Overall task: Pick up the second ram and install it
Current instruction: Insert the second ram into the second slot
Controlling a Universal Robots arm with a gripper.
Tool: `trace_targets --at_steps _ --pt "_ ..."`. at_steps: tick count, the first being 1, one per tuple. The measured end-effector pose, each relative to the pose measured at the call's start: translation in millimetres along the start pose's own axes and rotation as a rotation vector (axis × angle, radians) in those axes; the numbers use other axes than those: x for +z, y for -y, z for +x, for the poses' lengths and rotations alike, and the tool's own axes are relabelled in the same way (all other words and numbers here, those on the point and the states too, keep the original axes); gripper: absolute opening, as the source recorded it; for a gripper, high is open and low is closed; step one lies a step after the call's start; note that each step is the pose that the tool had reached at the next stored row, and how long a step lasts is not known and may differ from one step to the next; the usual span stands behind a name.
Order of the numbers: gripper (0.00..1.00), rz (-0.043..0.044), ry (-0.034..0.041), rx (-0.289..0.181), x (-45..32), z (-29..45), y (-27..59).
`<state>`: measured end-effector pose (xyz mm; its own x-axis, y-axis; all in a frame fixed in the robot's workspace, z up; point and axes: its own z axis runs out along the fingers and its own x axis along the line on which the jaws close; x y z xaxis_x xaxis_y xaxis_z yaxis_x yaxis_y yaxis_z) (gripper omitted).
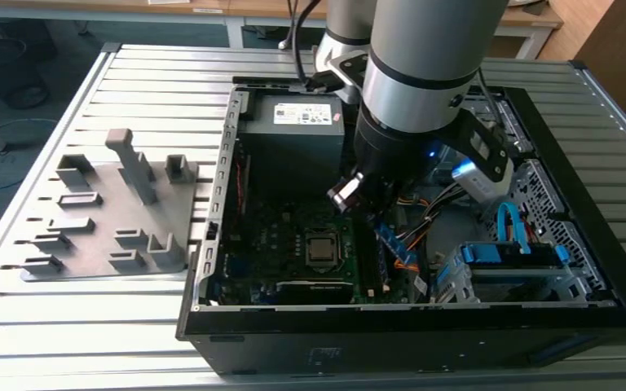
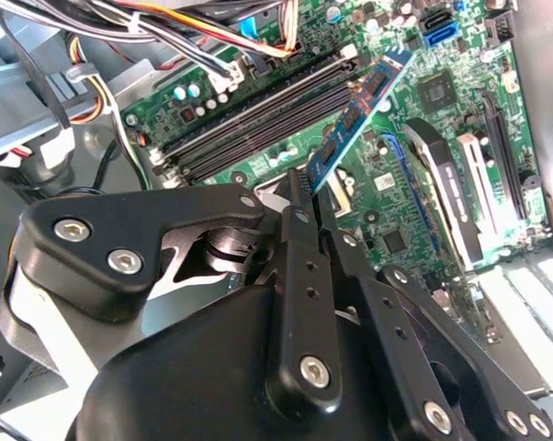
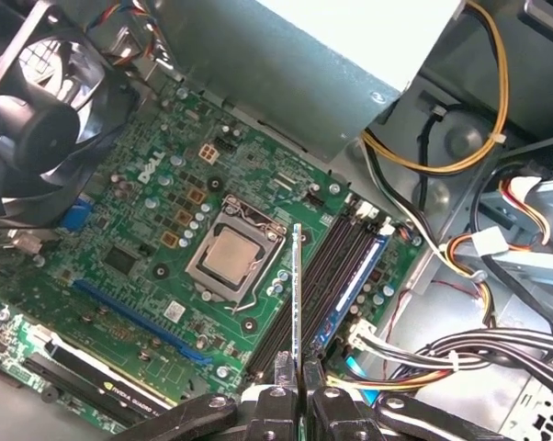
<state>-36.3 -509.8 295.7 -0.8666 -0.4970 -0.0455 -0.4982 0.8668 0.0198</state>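
One gripper [image 1: 348, 194], mine, checked view by view.

Exterior view: I'm down inside the open PC case [image 1: 400, 336] on the worktop [image 1: 128, 326], hanging over the memory slots [image 1: 370, 262]. The grey holder tray [image 1: 107, 220] is well apart from the slots, outside the case.

Second wrist view: gripper [image 2: 302, 188] is clamped on the second ram [image 2: 355, 118]. The stick is angled across, above the memory slots [image 2: 249, 124], not seated.

First wrist view: second ram [image 3: 298, 294] is edge-on, just beside the memory slots [image 3: 318, 276] on their CPU socket [image 3: 231, 257] side. A blue stick [image 3: 361, 271] already sits in the slot furthest from that socket.
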Motion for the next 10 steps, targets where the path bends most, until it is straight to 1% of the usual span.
trace_targets --at_steps 10 --pt "0.14 0.0026 0.0010 0.053 0.2 0.0 0.0"
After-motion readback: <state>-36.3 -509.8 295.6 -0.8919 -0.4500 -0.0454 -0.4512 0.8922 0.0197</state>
